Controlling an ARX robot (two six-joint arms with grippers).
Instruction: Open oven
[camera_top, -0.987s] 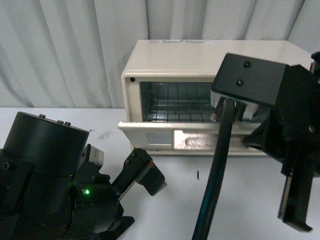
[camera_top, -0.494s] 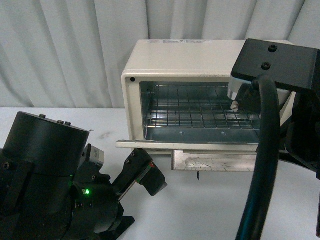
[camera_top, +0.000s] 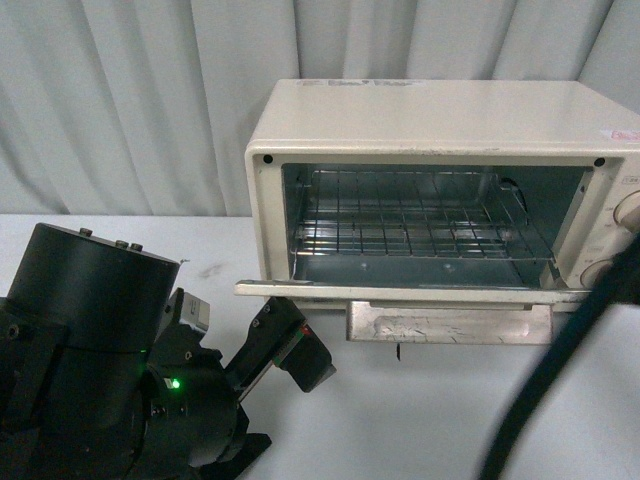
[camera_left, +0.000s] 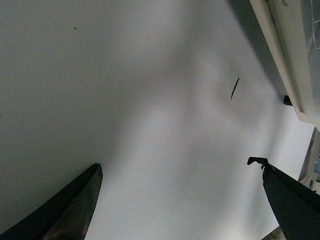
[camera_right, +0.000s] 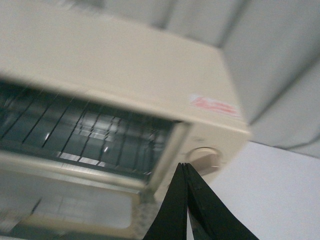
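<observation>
Oven (camera_top: 420, 125) sits on the far right of the white table (camera_top: 420, 420), in front of the grey curtain (camera_top: 130, 100). Its door (camera_top: 400, 292) is dropped fully flat, and the wire rack (camera_top: 420, 215) and the cavity are fully exposed. Change: a second ago the door was only about half down, with the right arm's wrist block in front of the opening. Half a second ago the door was already flat and the arm was backing off to the right. Now that arm is out of the front view and only its black cable (camera_top: 560, 380) crosses the near right corner. In its wrist view the right gripper (camera_right: 184, 167) has its fingers pressed together on nothing, off the oven, roughly facing a side knob (camera_right: 202, 159). The left gripper (camera_left: 176, 164) is spread wide and empty over bare table near the door's left end; that arm is parked near left. A scuffed metallic panel (camera_top: 450, 325) shows under the door lip, and I can't tell whether it is a tray or the door face. Judgement: the opening looks done, the door holds itself open, and only retracting the arm is left.
</observation>
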